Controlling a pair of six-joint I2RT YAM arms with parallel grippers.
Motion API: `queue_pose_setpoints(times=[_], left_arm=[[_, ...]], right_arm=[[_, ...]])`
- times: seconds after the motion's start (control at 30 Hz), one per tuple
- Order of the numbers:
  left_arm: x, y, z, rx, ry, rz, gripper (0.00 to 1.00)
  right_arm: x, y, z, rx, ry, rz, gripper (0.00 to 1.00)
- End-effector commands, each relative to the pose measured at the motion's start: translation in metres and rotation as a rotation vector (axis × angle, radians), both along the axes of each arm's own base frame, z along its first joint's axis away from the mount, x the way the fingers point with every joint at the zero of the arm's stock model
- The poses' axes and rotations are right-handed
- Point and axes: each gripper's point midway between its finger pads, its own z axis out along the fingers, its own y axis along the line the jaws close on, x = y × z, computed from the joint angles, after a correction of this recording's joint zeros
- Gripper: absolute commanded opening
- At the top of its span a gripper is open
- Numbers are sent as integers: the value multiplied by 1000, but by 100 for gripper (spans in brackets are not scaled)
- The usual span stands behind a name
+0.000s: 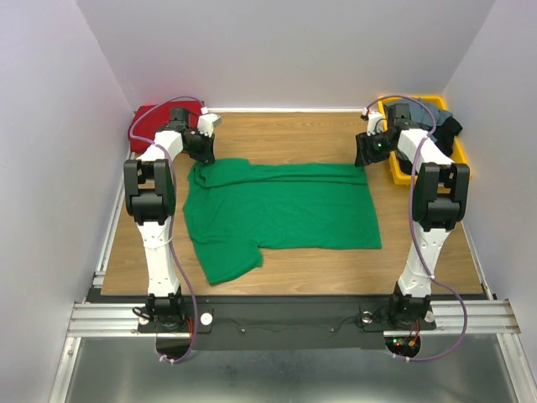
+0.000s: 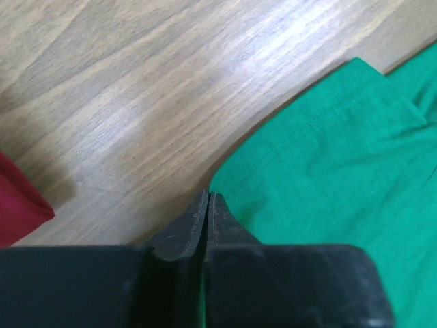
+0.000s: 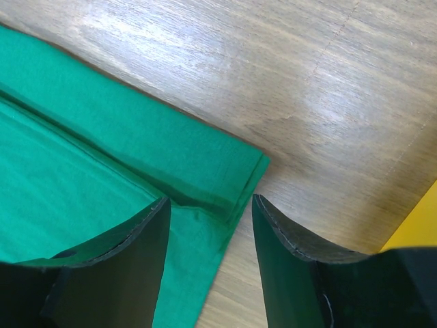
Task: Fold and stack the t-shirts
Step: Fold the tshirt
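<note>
You have one plain bright green shirt (image 1: 281, 210) with no print, its hem stitched in the same green. Under it the surface (image 1: 294, 138) is light brown wood with a pale, streaky grain. At the far left corner you see a dark red shirt (image 1: 149, 122), also plain. By the right edge your tray (image 1: 399, 172) is bright yellow, with a slate grey shirt (image 1: 417, 111) and a black shirt (image 1: 451, 128) in it. Your left tool (image 2: 207, 198) and right tool (image 3: 210, 199) are matte black. The left arm (image 1: 158, 243) and right arm (image 1: 419, 252) are white with black sections.
</note>
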Motion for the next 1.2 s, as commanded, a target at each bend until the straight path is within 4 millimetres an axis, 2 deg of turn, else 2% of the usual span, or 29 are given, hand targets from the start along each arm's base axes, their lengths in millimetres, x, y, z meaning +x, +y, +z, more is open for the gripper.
queue_pose_setpoints(times=[0.0,0.07,0.1,0.13,0.17,0.33,0.43,0.47,0.53,0.57,0.6,0.63,0.67,0.7,0.83,0.87,0.9,0.93,0.97,1.03,1.1,1.17], left_arm=[[-9,-11,58,-42,-99,-68,0],[-15,-13,70,-48,-119,-88,0],[-24,-15,67,-49,-118,-119,0],[-29,-15,78,-46,-145,-140,0],[-40,-15,73,-33,-137,-175,0],[-84,-15,72,9,-143,-318,0],[-122,-13,51,38,-95,-457,0],[-173,-11,20,65,1,-587,0],[-180,-7,17,102,-20,-640,0],[-199,-5,5,106,16,-670,0],[-206,-5,1,119,17,-696,1],[-212,-2,1,150,4,-716,7],[-214,-1,-1,171,-19,-739,17],[-225,-1,-8,181,-1,-758,29],[-226,-3,4,188,-51,-761,40],[-219,-7,13,173,-64,-745,43],[-216,-10,18,158,-71,-737,54],[-215,-16,22,115,-63,-731,56],[-204,-19,34,105,-94,-724,67],[-194,-26,40,57,-85,-677,67],[-172,-33,51,35,-130,-638,66],[-151,-38,53,3,-132,-562,65]], right_arm=[[5,0,9,1,-26,0,56],[5,0,10,-1,-30,0,56],[5,-1,10,-5,-31,1,55],[4,-1,11,-7,-31,0,55],[4,-1,12,-9,-33,2,55],[1,-2,14,-19,-37,6,55],[-2,-4,13,-29,-37,10,55],[-6,-7,11,-52,-31,15,54],[-8,-9,9,-61,-28,15,54],[-9,-9,9,-67,-29,23,53],[-10,-9,8,-70,-27,24,53],[-12,-11,7,-78,-24,27,52],[-14,-11,4,-83,-16,27,51],[-15,-13,2,-91,-12,33,49],[-18,-13,-1,-96,-2,45,41],[-18,-13,-2,-93,0,43,41],[-18,-12,-1,-88,2,44,41],[-18,-10,-1,-80,5,48,40],[-17,-9,0,-75,4,48,40],[-17,-6,0,-57,8,52,39],[-16,-2,2,-38,11,54,39],[-13,0,6,-20,6,51,36]])
